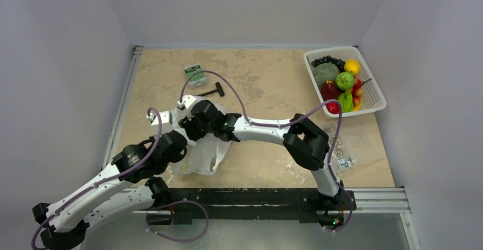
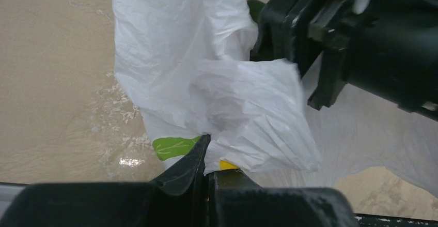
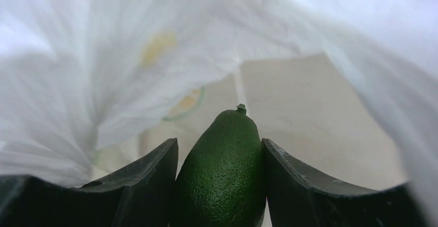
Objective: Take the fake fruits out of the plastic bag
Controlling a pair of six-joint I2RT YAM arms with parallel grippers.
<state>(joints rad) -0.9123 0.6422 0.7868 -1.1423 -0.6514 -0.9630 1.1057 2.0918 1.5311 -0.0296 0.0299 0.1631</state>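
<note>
Top external view: the left arm is stretched from the near left corner toward the middle of the counter. The right arm is lifted from the near edge, bent hard at the elbow, and reached sideways to the left. The two arms meet at the plastic bag, which is seen close to the near edge, left of the middle.

A fold of the bag is pinched tight by the left gripper, with its fingers pressed together on the thin white plastic. The right gripper is pushed inside the bag, and a green fruit is squeezed between its two fingers, touched on both sides.

From above, both grippers are mostly hidden by the arms and the crinkled bag. The bottom of the green fruit is cut off at the picture's edge. The bag walls around it are blurry, and only faint yellow and green print can be made out. A small yellow bit beside the left fingers cannot be told.

A white basket of fruits is placed at the far right corner, well apart from the bag.
</note>
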